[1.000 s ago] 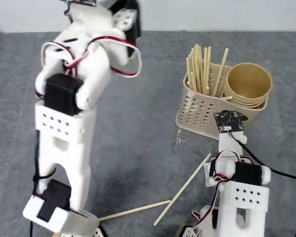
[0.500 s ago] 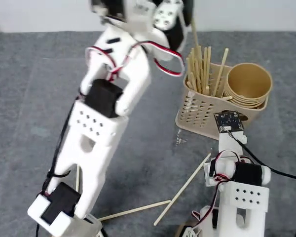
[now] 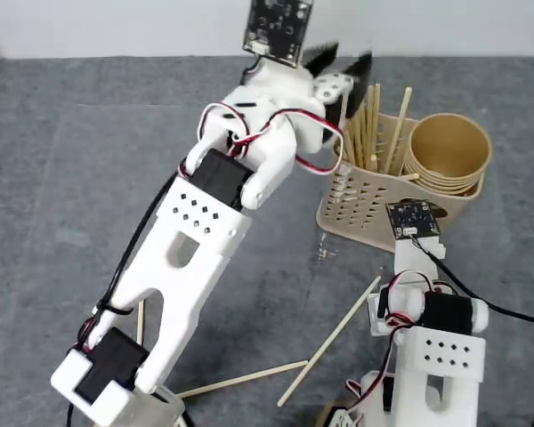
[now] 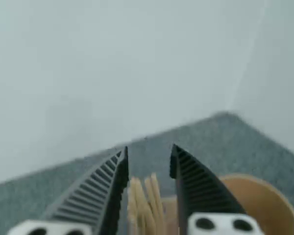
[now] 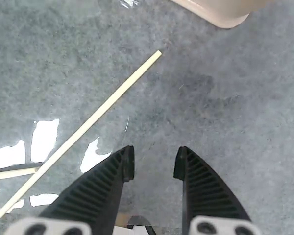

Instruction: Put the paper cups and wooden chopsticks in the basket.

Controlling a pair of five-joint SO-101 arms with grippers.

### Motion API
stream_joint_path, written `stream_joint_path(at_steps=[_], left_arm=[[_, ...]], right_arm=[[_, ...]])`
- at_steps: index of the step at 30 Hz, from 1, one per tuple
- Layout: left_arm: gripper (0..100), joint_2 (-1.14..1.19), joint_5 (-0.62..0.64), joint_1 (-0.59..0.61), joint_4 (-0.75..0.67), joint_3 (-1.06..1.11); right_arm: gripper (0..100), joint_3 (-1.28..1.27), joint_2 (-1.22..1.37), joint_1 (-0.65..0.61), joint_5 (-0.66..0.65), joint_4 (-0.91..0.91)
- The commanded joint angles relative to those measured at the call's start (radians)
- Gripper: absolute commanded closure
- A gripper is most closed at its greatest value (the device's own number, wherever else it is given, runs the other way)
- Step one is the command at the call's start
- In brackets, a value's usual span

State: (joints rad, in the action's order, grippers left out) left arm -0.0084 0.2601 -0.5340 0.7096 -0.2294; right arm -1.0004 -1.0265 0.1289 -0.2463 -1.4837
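Nearest the arm bases, the right gripper is hanging over the grey table with its jaws parted and nothing between them. You are looking at the relation that decides the next pick. The long loose chopstick is lying just beside that claw, outside the gap, on the side toward the left arm. Its long axis is running diagonally, one end close to the bases and the other pointing toward the basket. A second loose chopstick is lying flatter, with its tip near the first one's near end. A third chopstick is showing beside the left arm's lower link. By this layout, the right arm is the nearer one for the diagonal stick. You will probably need to shift the claw sideways and turn it across the stick's axis.

Farther out, the basket is standing upright, holding the stacked paper cups and a bundle of upright chopsticks. At the far side, the left gripper is hovering directly above that bundle, released and carrying nothing.
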Motion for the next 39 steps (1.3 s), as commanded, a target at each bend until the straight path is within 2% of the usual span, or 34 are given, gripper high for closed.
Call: stream_joint_path(at_steps=[1,6,15,19,24,31,35,39], left_arm=[[85,-0.141,0.000,0.028,0.129,-0.064],[85,-0.233,-0.018,0.184,0.356,-0.064],[85,-0.270,-0.338,0.509,0.842,-0.058],[85,-0.270,-0.457,0.600,0.945,0.031],[85,-0.270,-0.535,0.684,0.885,0.302],[84,-0.269,-0.585,0.746,0.575,0.734],[84,-0.269,-0.582,0.747,0.477,0.857],[84,-0.250,-0.578,0.747,0.442,0.914]], right_arm=[[84.4,0.008,-0.018,0.010,0.002,0.013],[84.4,0.008,-0.018,0.010,-0.002,0.013],[84.4,0.008,-0.018,0.004,0.000,0.015],[84.4,0.008,-0.018,0.004,0.000,0.016],[84.4,0.008,-0.018,0.004,0.000,0.016],[84.4,0.008,-0.018,0.005,0.000,0.015],[84.4,0.008,-0.018,0.004,0.000,0.015],[84.4,0.008,-0.018,0.005,0.000,0.015]])
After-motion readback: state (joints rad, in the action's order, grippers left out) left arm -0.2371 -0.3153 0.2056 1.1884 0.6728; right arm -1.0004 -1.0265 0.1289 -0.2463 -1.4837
